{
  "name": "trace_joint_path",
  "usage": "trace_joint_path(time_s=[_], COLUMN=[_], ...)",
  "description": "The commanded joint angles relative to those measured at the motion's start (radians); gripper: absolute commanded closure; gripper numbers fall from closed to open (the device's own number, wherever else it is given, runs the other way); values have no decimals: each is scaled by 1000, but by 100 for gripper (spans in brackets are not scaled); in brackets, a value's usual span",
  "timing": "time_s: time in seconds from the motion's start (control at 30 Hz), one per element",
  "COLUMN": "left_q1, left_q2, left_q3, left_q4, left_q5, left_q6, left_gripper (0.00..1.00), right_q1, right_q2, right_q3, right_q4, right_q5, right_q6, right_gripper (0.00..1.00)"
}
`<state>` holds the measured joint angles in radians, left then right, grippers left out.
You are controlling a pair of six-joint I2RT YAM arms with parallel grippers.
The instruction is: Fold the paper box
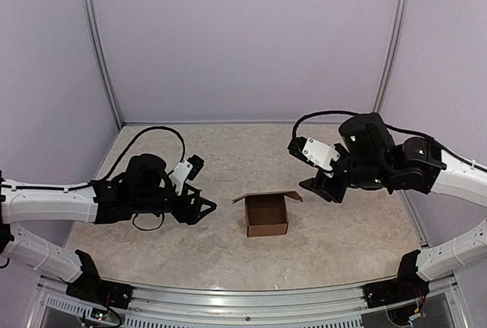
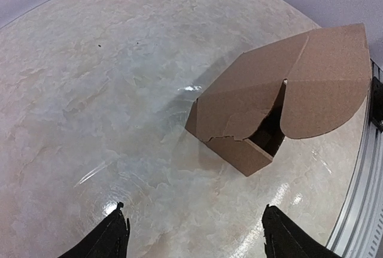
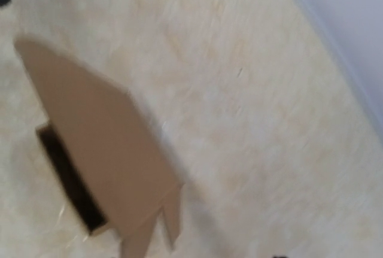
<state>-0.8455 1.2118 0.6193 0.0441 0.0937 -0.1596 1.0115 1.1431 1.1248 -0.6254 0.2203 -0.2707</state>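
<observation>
Top external: paper box [image 1: 267, 216] was noted 3 o'clock of spread left gripper [image 1: 208, 208], 8 o'clock of right gripper [image 1: 314, 188], its jaws unreadable.

Soft, even light is filling the top view, and the paper box [image 1: 267, 217] is casting only a faint shadow on the pale table [image 1: 346, 229]. In the left wrist view, glare is glinting off the glossy surface at lower left, and the wide lens is bowing the far edge. Motion blur is smearing the whole right wrist view, softening every cardboard edge.
</observation>
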Motion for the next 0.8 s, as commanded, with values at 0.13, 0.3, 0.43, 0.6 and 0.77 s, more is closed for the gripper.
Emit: trace_joint_path(time_s=[0.13, 0.3, 0.43, 0.6, 0.77], left_q1=[-56, -67, -100, -118, -118], left_q2=[143, 209, 264, 311, 356], left_q3=[76, 89, 108, 109, 123], left_q4=[48, 100, 141, 227, 304], left_q5=[-48, -50, -90, -142, -166], left_q6=[139, 187, 241, 293, 324], left_gripper=[28, 31, 35, 41, 48], right_q1=[-53, -78, -106, -152, -171], right_q2=[-61, -62, -62, -61, -59], right_q3=[-229, -345, -405, -449, -483], right_q4=[124, 190, 249, 309, 363], right_q5=[-52, -81, -107, -170, -198], right_q6=[200, 264, 321, 364, 387], right_gripper=[46, 46, 46, 47, 47])
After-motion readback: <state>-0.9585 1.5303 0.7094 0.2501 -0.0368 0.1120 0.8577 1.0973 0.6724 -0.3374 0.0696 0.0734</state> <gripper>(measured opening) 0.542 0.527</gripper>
